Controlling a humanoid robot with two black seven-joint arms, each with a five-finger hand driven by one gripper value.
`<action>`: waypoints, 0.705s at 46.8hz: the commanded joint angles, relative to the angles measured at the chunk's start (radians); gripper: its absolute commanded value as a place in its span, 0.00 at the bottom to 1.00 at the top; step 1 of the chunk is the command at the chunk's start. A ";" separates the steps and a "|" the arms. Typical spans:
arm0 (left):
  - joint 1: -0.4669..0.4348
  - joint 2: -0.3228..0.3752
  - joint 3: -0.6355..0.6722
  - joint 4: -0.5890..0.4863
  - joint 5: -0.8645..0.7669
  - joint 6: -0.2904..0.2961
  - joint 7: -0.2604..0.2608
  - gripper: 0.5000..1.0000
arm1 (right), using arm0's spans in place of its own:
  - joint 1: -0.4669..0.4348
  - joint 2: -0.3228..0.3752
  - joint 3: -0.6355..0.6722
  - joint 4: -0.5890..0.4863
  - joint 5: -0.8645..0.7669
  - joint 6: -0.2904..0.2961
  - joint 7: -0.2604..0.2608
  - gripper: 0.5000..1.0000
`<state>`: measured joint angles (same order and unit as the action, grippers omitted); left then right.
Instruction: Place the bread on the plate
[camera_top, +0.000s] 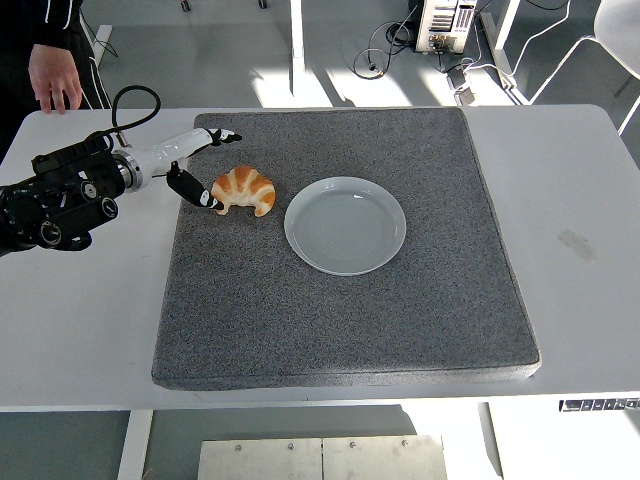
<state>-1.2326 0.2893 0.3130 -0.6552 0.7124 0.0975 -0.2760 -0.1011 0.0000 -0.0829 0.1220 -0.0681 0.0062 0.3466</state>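
Observation:
A golden croissant lies on the grey mat, just left of an empty white plate. My left hand has come in from the left edge and hovers low at the croissant's left end. Its fingers are spread, with the thumb tip down beside the bread and the other fingers stretched out behind it. Nothing is held. The right arm is out of sight.
The mat covers most of the white table. A person's hand and dark sleeve show at the top left, behind the table's far edge. Cables and equipment lie on the floor beyond.

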 joint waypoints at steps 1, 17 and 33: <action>0.002 -0.027 -0.002 0.025 -0.002 -0.002 0.000 0.96 | 0.000 0.000 0.000 -0.001 0.001 0.000 0.000 1.00; 0.018 -0.067 -0.008 0.045 -0.016 -0.001 -0.002 0.95 | 0.001 0.000 0.000 -0.001 0.001 0.000 0.000 1.00; 0.042 -0.094 -0.002 0.111 -0.011 -0.002 -0.003 0.91 | 0.000 0.000 0.000 0.001 -0.001 0.000 0.000 1.00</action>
<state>-1.1941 0.1965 0.3115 -0.5466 0.6994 0.0950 -0.2784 -0.1008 0.0000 -0.0829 0.1221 -0.0682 0.0061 0.3467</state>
